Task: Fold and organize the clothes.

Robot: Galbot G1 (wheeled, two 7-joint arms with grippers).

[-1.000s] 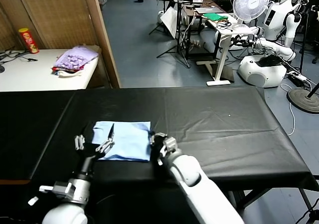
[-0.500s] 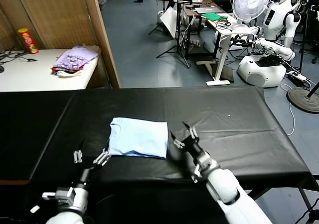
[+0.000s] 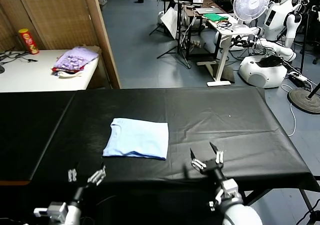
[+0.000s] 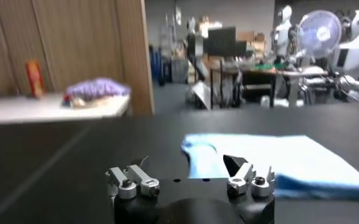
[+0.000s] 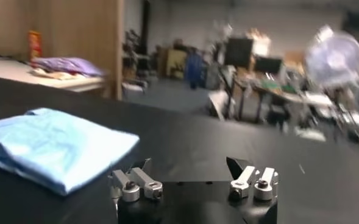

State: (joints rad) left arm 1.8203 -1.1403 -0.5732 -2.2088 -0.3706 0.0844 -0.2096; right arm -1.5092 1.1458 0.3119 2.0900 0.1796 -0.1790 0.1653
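from my remote seat: the pale sky-blue cotton t-shirt (image 3: 137, 145) is folded into a neat rectangle, lying flat on the black cloth-covered table (image 3: 235, 125), a bit left of centre and toward the near half. nothing touching it rn.

left gripper (image 3: 86, 176) is down at the near edge of the table, near-left of the shirt, fingers spread apart w/ nothing between them. left wrist cam (image 4: 189, 181) confirms, jaws wide, shirt (image 4: 277, 159) lying just beyond them on the far-right side.

right gripper (image 3: 206, 161) sits near the near edge too, to the right of the shirt and clear of it, claw also apart and empty. right wrist cam (image 5: 191, 181) shows same thing, folded shirt (image 5: 51, 146) off to the left of it w/ black cloth between.

bg stuff: white side table (image 3: 30, 75) far left w/ a purple patterned cloth pile (image 3: 75, 58) and a red-yellow cylindrical can (image 3: 28, 40) on it. white standing fan (image 3: 252, 2) and a white humanoid robot (image 3: 274, 35) far right across the blue floor.
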